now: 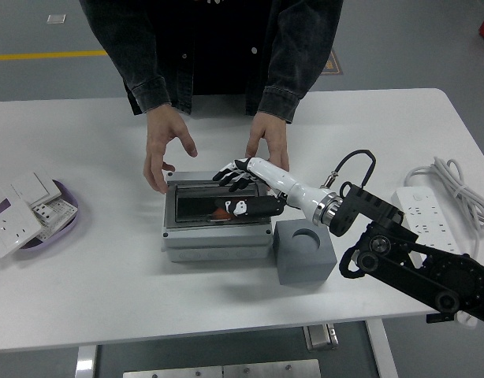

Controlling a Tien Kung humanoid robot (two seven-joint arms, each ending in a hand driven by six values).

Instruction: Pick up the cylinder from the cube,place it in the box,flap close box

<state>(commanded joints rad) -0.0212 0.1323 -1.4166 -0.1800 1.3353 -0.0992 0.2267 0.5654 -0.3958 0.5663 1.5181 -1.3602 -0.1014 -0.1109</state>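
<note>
Right hand (240, 189) is lying flat on the clear lid (196, 202) of the grey box (217, 238), fingers stretched out and gripping nothing. Under the lid, the orange cylinder (220, 212) is showing inside the box. Just right of the box, the grey cube (305, 252) is sitting with its round hole bare. Behind the box, a person's two hands (165, 146) are hovering above the white table (108, 260).
</note>
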